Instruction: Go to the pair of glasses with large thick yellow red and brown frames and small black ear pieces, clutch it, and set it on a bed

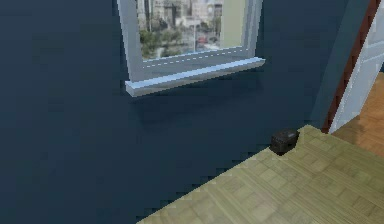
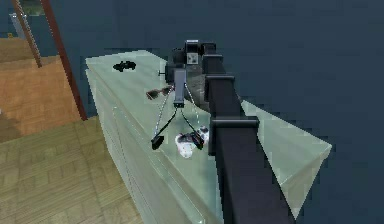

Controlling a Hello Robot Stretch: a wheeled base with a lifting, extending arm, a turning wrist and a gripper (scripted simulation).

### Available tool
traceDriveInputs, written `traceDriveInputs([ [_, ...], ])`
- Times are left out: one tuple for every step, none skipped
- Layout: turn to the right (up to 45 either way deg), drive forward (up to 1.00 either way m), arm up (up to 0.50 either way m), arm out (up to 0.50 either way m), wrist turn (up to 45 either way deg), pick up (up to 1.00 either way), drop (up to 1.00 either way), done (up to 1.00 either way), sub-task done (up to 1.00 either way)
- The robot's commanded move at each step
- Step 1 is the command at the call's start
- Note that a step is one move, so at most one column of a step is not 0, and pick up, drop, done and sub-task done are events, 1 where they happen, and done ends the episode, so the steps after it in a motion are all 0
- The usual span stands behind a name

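Observation:
In the arm side view the dark arm (image 2: 238, 140) reaches out over a pale green cabinet top (image 2: 290, 140). The gripper (image 2: 180, 138) hangs its two thin fingers (image 2: 158, 142) down toward that top. A small whitish thing (image 2: 190, 143) lies on the surface between the fingers, so I cannot tell whether the gripper holds anything. A small brownish dark thing (image 2: 155, 94) lies on the top just left of the gripper's body. A small black thing (image 2: 125, 66) lies farther back near the far left corner. The brownish dark thing looks like a pair of glasses by its shape.
The forward view faces a dark blue wall (image 1: 70, 130) with a white-silled window (image 1: 190, 40). A small dark box (image 1: 284, 141) sits on the wood floor at the wall's foot. A white door (image 1: 368, 70) with a red-brown frame stands at the right. Wood floor (image 2: 50, 170) lies left of the cabinet.

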Motion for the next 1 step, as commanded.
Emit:
traceDriveInputs([
  [0.0,0.00,0.00,0.00,45.0,0.00,0.00,0.00,0.00],
])
